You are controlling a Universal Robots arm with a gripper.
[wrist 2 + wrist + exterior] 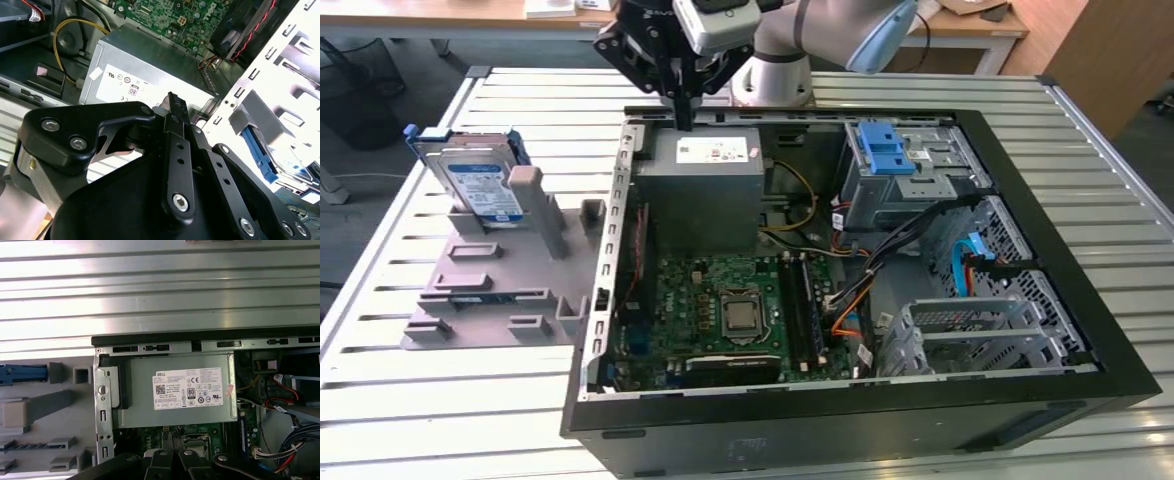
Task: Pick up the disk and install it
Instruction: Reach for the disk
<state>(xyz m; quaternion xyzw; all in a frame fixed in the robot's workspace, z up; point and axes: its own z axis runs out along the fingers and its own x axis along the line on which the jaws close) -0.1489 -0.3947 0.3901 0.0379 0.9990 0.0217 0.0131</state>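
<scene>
The disk point(474, 185) stands on edge in a grey holder point(494, 290) on the table, at the exterior view's left of the open computer case. It is silver with a blue-and-white label and a blue bracket. The first wrist view catches its blue bracket point(22, 372) from above, and the second wrist view catches the bracket's edge point(261, 152). My gripper point(683, 118) hangs over the case's back edge, just above the grey power-supply box point(704, 180), well apart from the disk. Its black fingers point(172, 100) are shut together and hold nothing.
The open black case point(1067, 400) holds a green motherboard point(734, 310), loose cables point(847, 300) and a grey drive cage with a blue latch point(894, 160) at the back right. The grey holder carries several posts and slots. The slatted metal table point(454, 420) surrounds everything.
</scene>
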